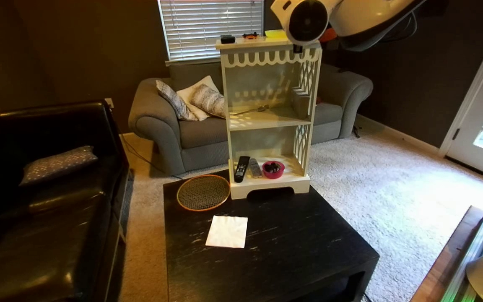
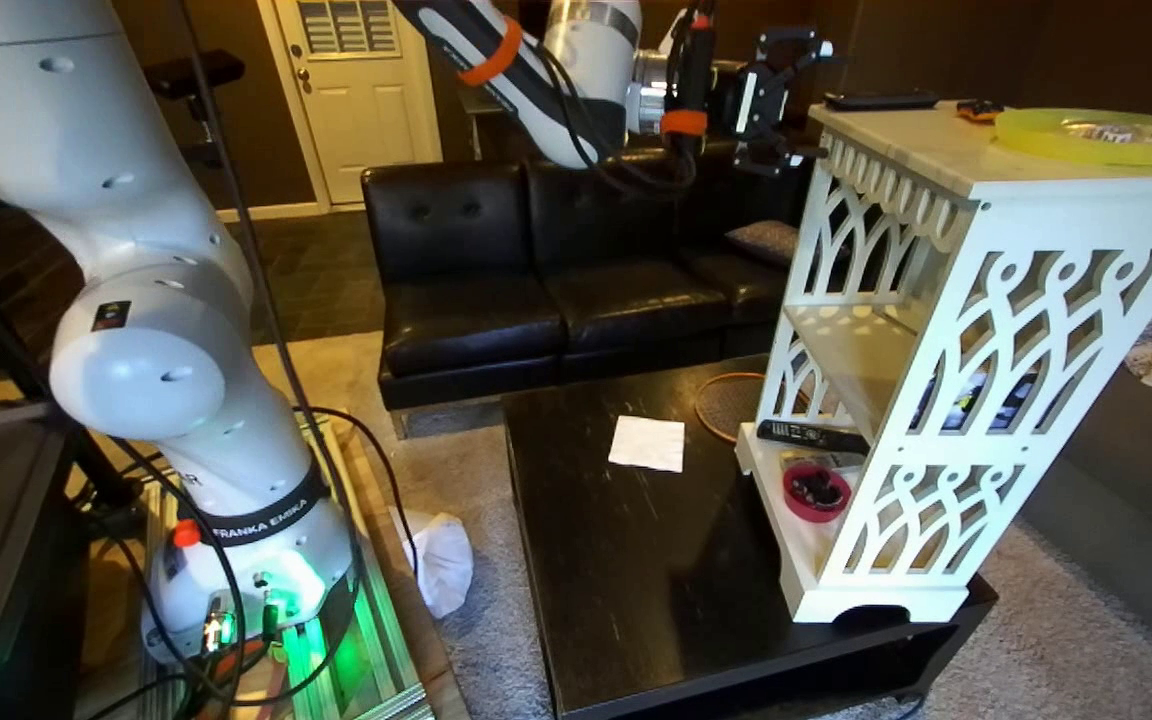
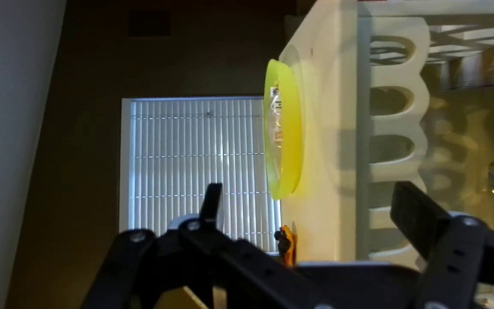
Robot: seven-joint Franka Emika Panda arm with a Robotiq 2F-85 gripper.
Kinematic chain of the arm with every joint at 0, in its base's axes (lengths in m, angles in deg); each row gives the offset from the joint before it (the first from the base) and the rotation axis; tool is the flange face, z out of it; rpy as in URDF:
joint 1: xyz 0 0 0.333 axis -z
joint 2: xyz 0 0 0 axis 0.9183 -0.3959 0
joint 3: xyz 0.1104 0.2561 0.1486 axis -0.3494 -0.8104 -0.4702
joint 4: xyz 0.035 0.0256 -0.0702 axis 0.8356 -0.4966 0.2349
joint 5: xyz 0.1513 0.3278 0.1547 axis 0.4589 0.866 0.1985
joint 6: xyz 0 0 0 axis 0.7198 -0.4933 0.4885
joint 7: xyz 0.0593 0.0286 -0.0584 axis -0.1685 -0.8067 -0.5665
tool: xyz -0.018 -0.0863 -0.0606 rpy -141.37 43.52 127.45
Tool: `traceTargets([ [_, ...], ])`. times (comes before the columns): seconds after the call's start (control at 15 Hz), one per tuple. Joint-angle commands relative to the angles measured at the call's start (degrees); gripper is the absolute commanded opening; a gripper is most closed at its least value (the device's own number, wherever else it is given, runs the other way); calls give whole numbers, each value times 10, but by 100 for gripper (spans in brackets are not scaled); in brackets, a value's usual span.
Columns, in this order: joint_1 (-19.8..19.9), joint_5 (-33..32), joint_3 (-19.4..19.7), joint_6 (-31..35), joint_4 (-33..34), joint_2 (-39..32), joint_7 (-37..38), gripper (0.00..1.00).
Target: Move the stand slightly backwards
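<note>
The stand is a tall cream-white shelf unit that stands upright on the dark low table; it shows in both exterior views. In the wrist view its top and scalloped trim appear turned sideways. My gripper is open and empty at the height of the stand's top, in front of its front edge. In the wrist view the gripper has one finger above the level of the top and one below it, before the trim. No finger touches the stand.
On the stand's top lie a yellow tray, an orange item and a black item. Its bottom shelf holds a remote and a pink bowl. The dark table bears a racket and white napkin. A grey sofa stands behind.
</note>
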Motion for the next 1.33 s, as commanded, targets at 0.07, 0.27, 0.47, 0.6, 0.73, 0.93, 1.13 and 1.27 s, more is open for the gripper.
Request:
traceTargets([
  [0.07, -52, 0, 56, 0, 9, -23, 14, 100],
  [0.27, -60, 0, 64, 0, 9, -23, 14, 100],
  [0.47, -63, 7, 67, 2, 22, -36, 17, 100],
  [0.6, -66, -17, 77, 6, 37, -55, 48, 100],
  [0.73, -66, -58, 85, -1, 45, -70, 78, 100],
  [0.93, -63, -95, 95, -6, 60, -90, 115, 100],
  [1.13, -61, -114, 102, -2, 75, -109, 141, 97],
  [1.27, -61, -134, 103, -3, 82, -116, 158, 73],
])
